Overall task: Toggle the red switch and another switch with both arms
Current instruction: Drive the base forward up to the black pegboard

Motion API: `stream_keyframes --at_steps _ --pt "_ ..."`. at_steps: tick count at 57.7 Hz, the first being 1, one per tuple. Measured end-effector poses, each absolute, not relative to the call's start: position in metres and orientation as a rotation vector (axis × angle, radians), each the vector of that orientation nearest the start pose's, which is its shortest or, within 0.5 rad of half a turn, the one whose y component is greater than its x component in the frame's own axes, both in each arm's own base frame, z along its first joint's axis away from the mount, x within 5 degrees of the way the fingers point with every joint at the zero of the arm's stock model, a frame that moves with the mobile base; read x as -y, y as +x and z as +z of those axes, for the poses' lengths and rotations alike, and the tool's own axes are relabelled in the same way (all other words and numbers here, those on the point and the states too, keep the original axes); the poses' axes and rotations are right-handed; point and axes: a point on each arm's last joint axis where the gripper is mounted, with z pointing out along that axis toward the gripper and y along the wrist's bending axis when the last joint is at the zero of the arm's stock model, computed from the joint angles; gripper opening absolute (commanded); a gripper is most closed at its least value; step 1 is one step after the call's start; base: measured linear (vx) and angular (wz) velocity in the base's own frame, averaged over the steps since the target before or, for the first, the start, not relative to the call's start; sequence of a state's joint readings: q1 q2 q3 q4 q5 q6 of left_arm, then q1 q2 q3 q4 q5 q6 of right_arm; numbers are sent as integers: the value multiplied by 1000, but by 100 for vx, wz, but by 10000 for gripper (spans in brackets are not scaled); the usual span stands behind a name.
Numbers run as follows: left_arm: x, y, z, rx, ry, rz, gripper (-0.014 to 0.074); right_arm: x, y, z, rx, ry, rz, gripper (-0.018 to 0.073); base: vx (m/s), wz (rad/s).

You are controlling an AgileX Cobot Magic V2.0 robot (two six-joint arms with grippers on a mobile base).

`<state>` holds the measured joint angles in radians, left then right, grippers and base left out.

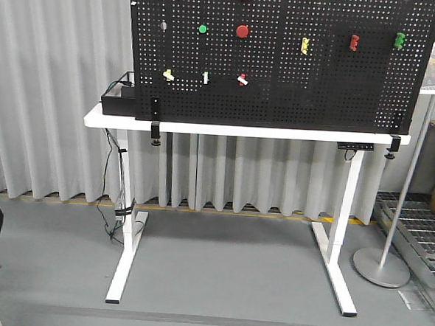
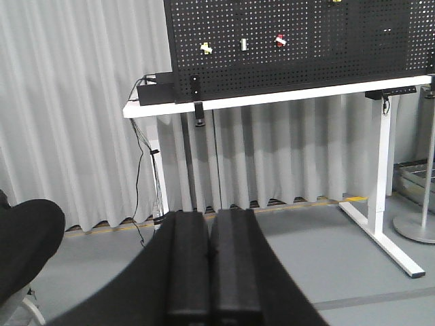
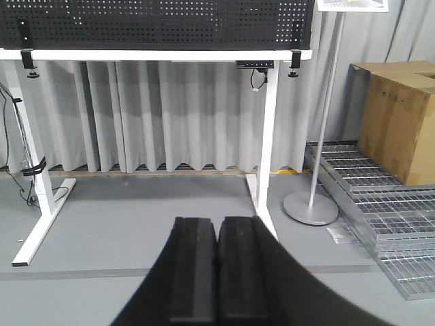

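- Black perforated metal pegboard (image 1: 280, 100): stands upright on a white-topped desk (image 1: 94, 118), clamped at the near edge so that every control faces the robot.
- Tiny red-based toggle switch with a short white lever (image 1: 242, 79): sits at the right end of the board's lowest row, in the left half of the board.
- Tiny yellow-based toggle switch with a short white lever (image 1: 168, 75): sits at the left end of that row, apart from the red one, presumably to give each arm its own target.
- Green-based white toggle (image 1: 205, 77): lies between the two and is no part of the job.
- Round red push buttons (image 1: 242, 31): mounted above the row, far larger, not the targets.
- Left gripper (image 2: 211, 221): black padded jaws pressed together on nothing, likely forming one blunt tip for flicking. Hangs well short of the board, with the toggle row in sight ahead.
- Right gripper (image 3: 217, 224): closed likewise and empty. Faces the space under the desk, with both switches outside its frame.
- Lever positions: too small to read. Toggling judged not yet started.
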<state>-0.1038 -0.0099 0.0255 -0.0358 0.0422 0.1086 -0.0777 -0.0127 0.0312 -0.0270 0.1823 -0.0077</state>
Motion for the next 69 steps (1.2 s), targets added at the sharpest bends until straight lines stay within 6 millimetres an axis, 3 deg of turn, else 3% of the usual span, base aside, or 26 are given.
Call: stream_keyframes --at_steps 69 --pt "6 56 201 -1535 137 -26 3 5 56 187 -1685 40 -88 -6 4 1"
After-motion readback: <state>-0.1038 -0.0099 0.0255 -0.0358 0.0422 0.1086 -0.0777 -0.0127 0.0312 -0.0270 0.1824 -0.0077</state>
